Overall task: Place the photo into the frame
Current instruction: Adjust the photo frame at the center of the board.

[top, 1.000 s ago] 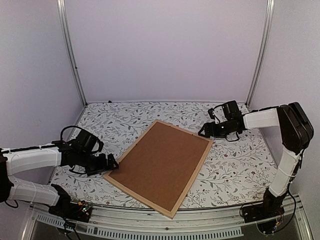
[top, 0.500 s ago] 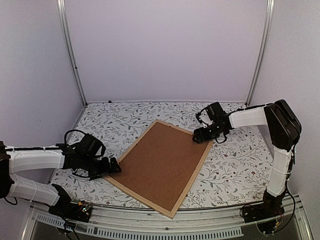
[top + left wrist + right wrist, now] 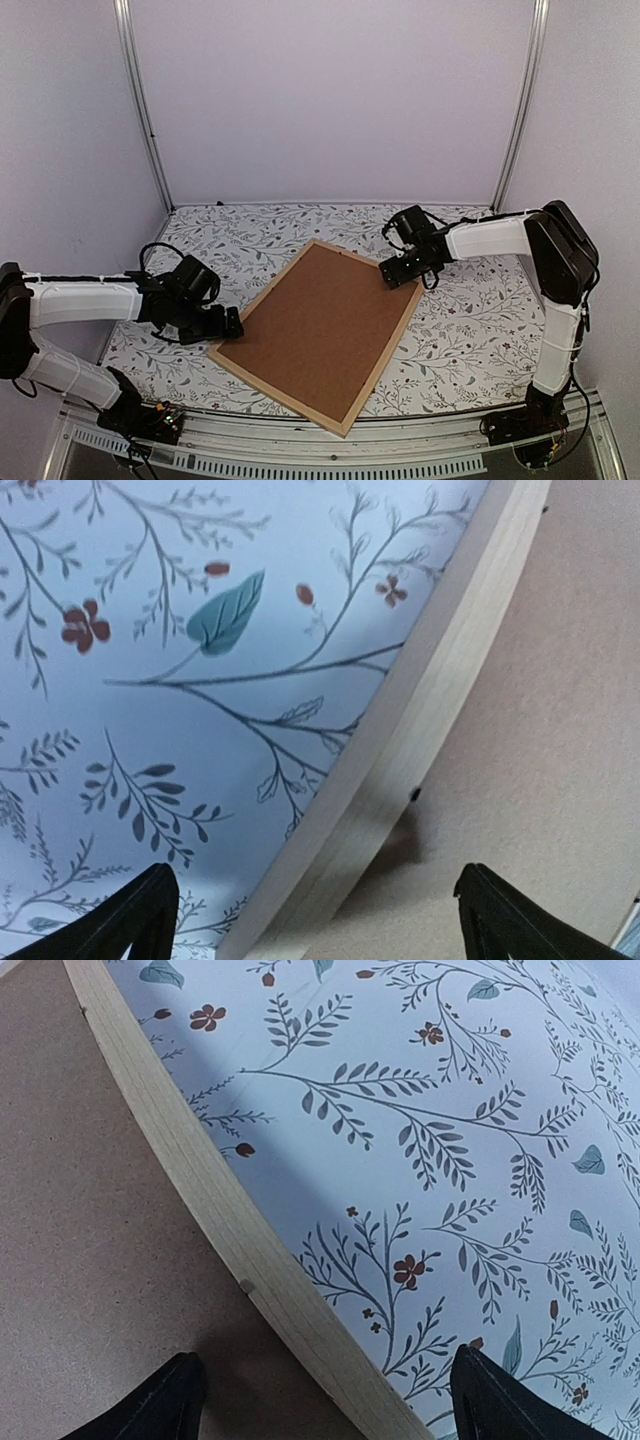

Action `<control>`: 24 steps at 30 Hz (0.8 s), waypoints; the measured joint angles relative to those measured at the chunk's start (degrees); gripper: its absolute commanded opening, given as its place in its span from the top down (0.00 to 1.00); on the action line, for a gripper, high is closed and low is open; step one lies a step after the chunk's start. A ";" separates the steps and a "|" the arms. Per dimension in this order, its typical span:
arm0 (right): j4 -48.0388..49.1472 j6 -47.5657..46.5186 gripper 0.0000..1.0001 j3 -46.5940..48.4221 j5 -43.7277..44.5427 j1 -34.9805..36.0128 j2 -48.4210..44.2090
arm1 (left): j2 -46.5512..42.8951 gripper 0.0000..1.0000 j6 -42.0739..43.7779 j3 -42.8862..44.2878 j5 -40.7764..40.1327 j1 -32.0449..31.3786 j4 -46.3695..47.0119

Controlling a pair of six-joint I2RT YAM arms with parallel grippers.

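Although the photo shows in no view, the large rectangular frame of thin light-wood bars (image 3: 384, 357) lies flat and askew at the middle of the tabletop, with one corner toward the near edge. A plain brown backing board (image 3: 320, 335) fills it, so I cannot tell whether the print sits beneath.

Since a second ago the frame has not shifted, but the right arm has closed in on it. The right gripper (image 3: 395, 272), which was off beyond the frame's corner toward the right edge, now sits on the bar facing the far right corner. The left gripper (image 3: 228, 325) is still at the frame's corner nearest the left edge.

Both grippers have their fingers apart and hold nothing. In each wrist view they straddle the wooden bar, one finger over the board and the other over the floral tablecloth (image 3: 470, 330).

Judging by this, the arms are bracketing the frame at opposite ends, ready to steady or lift it.
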 measured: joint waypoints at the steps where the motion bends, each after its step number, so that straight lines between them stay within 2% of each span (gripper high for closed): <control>1: 0.02 0.24 0.10 -0.13 -0.48 -0.28 -0.17 | 0.28 0.00 1.20 1.49 -1.16 0.00 -0.68; 5: 0.15 2.08 0.06 -1.99 -4.63 -2.80 -1.88 | 1.49 0.00 5.18 7.06 -4.02 0.52 -1.60; 10: -2.64 5.70 0.05 -5.25 -8.72 -5.84 -8.41 | 5.81 0.00 10.43 12.61 -4.02 3.30 -0.70; 16: -3.41 13.03 0.05 -9.99 -13.44 -5.66 -16.44 | 12.85 0.00 16.06 15.47 3.65 6.82 3.13; 24: -2.58 24.85 0.05 -24.57 -19.96 -5.55 -24.22 | 21.66 0.00 20.17 21.99 10.64 7.32 6.75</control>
